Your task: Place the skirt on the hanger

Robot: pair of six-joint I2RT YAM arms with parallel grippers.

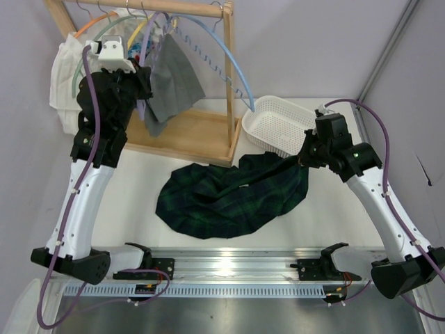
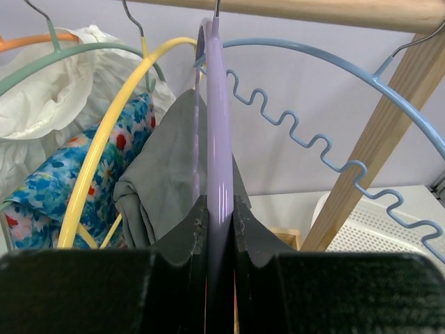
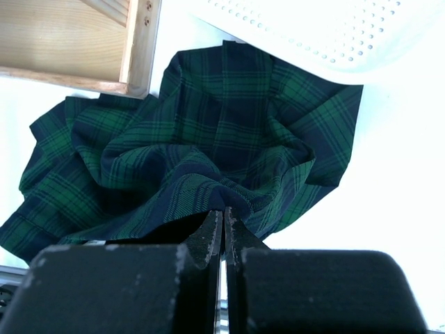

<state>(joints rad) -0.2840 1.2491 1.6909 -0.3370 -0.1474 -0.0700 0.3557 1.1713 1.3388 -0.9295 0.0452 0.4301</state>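
Gripping the hanger [image 2: 219,125] edge-on, the left hand [image 2: 219,209] is closed narrowly on its lavender body. It hangs from the wooden rail [image 1: 188,8] between a yellow hanger [image 2: 104,132] and a blue hanger [image 2: 334,66], beside a grey garment [image 2: 167,174]. The right hand [image 3: 222,226] pinches a fold of the skirt [image 3: 229,118], which lies crumpled on the white worktop [image 1: 139,209] in front of the rack's base and a white basket [image 1: 278,125], one edge drawn up toward the hand. Done well, the hook would probably be lifted straight off the rail, clear of neighbouring hangers, with the skirt raised by its waistband. Plain pale walls enclose the corner.
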